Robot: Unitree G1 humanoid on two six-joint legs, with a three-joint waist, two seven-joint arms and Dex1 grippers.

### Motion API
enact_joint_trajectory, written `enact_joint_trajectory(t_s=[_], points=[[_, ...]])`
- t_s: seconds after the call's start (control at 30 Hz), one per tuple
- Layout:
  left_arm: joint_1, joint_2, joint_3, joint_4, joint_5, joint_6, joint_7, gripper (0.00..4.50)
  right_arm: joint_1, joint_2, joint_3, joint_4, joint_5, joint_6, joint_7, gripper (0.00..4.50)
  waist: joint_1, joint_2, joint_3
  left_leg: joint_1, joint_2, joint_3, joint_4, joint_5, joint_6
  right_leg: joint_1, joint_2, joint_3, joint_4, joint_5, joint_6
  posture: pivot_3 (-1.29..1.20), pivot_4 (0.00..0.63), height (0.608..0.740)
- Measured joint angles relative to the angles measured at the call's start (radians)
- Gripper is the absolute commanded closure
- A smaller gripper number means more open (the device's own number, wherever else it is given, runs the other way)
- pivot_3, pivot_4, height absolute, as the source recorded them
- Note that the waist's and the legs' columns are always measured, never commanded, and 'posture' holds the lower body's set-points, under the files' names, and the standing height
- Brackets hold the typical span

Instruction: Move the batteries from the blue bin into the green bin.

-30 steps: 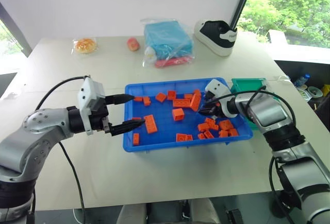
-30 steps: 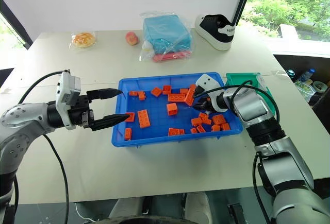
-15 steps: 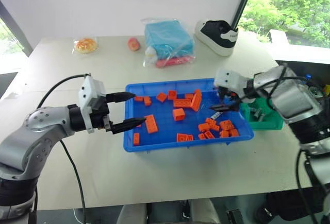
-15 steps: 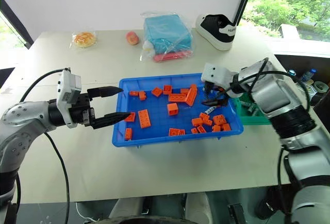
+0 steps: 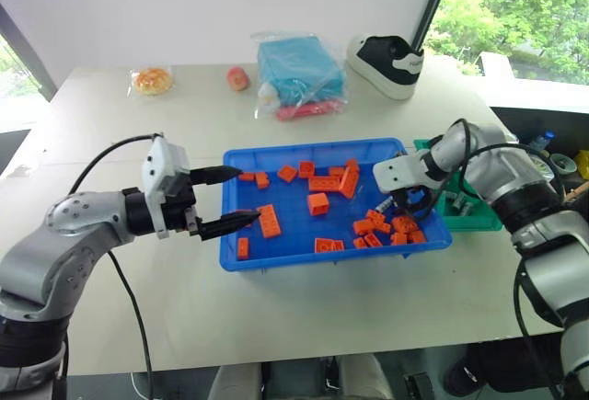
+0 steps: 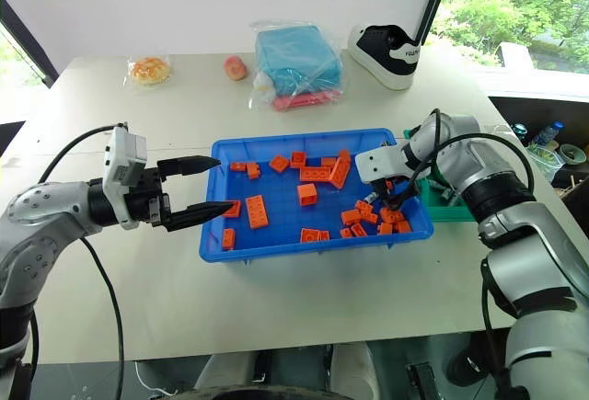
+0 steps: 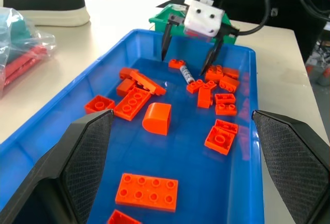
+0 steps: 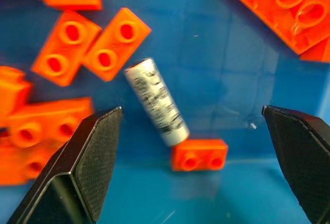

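Head views take in the whole pale tabletop (image 5: 120, 326), smooth and matte, with the shallow, glossy blue bin (image 5: 241, 258) at its middle and the smaller, deeper green bin (image 5: 479, 221) touching its right end. At the far edge lie a crinkled clear bag (image 5: 299, 74) of turquoise cloth and a black-and-white shoe (image 5: 386, 62). Studded orange bricks (image 5: 269, 221) are scattered over the blue floor, thickest on the right. My left gripper (image 5: 228, 200) hangs level at the blue bin's left rim, its tapered black jaws apart and empty. My right gripper (image 6: 391, 190) points down over the right-hand bricks, jaws spread wide and holding nothing. The wrist views best show what lies beneath it: one battery (image 8: 156, 100), a slim whitish cylinder with dark print, lying flat on the blue floor among small bricks, between the open jaws (image 7: 184, 73).
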Motion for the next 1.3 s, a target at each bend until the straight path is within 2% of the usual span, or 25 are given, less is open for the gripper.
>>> enact_joint_trajectory(t_s=[0.03, 0.13, 0.37, 0.4, 0.6, 0.77, 0.9, 1.07, 1.3], points=[[0.001, 0.000, 0.002, -0.001, 0.000, 0.000, 0.001, 0.00, -0.006, 0.008, 0.000, 0.022, -0.006, -0.017, -0.003, 0.05, 0.001, 0.000, 0.000, 0.000, 0.000, 0.000, 0.000, 0.000, 0.000, 0.000, 0.000, 0.000, 0.000, 0.000, 0.000, 0.00, 0.150, 0.725], [0.006, 0.000, 0.004, -0.012, -0.001, 0.001, 0.003, 0.00, -0.007, 0.019, -0.002, 0.066, -0.012, -0.057, 0.010, 0.81, 0.000, 0.000, 0.000, 0.000, 0.000, -0.001, 0.001, 0.000, 0.000, 0.001, 0.000, 0.000, 0.000, -0.001, -0.001, 0.00, 0.150, 0.725], [0.007, 0.005, 0.007, -0.019, -0.003, 0.003, 0.008, 0.00, 0.069, 0.018, -0.057, -0.016, 0.042, 0.001, 0.119, 4.44, -0.001, -0.001, -0.001, 0.001, 0.000, -0.001, 0.001, 0.000, 0.000, 0.002, 0.000, 0.000, 0.001, 0.000, 0.000, 0.00, 0.150, 0.725], [0.006, 0.006, 0.007, -0.019, -0.003, 0.003, 0.007, 0.00, 0.081, 0.019, -0.067, -0.042, 0.048, 0.025, 0.125, 4.48, -0.001, -0.001, 0.000, 0.001, 0.000, -0.001, 0.001, 0.000, 0.000, 0.002, 0.000, 0.000, 0.001, 0.000, 0.000, 0.00, 0.150, 0.725], [-0.021, 0.007, 0.002, -0.013, -0.003, 0.004, -0.004, 0.00, 0.188, 0.036, -0.168, -0.282, 0.157, 0.307, 0.135, 4.48, 0.001, 0.000, 0.000, 0.000, 0.000, -0.001, 0.001, 0.000, 0.000, 0.002, 0.000, 0.000, 0.001, 0.001, 0.000, 0.00, 0.150, 0.725], [-0.045, 0.005, -0.010, 0.015, -0.002, 0.004, -0.023, 0.00, 0.239, 0.042, -0.391, -0.546, 0.259, 0.694, -0.038, 4.48, 0.007, 0.001, 0.000, 0.000, -0.001, -0.002, 0.002, 0.000, 0.000, 0.001, -0.001, -0.001, 0.000, 0.001, -0.001, 0.00, 0.150, 0.725], [-0.051, 0.003, -0.029, 0.030, -0.001, 0.004, -0.036, 0.00, 0.348, -0.060, -0.575, -0.686, 0.275, 0.895, -0.178, 4.48, 0.031, -0.001, 0.000, -0.001, -0.001, -0.002, 0.002, -0.002, -0.003, -0.002, -0.001, -0.001, -0.002, -0.001, -0.002, 0.00, 0.150, 0.725], [-0.065, 0.003, -0.038, 0.069, 0.001, 0.003, -0.057, 0.00, 0.492, -0.146, -0.709, -0.734, 0.285, 1.018, -0.286, 4.48, 0.028, 0.000, 0.000, -0.001, -0.001, 0.000, 0.002, -0.002, -0.003, 0.001, -0.002, -0.001, -0.001, -0.001, -0.001, 0.00, 0.150, 0.725], [-0.122, 0.002, -0.038, 0.113, 0.001, 0.003, -0.079, 0.00, 0.554, -0.147, -0.741, -0.748, 0.319, 1.012, -0.392, 0.93, 0.019, 0.002, 0.001, 0.000, 0.001, 0.001, 0.001, -0.001, 0.001, 0.000, -0.001, -0.001, 0.000, -0.001, -0.001, 0.00, 0.150, 0.725]])
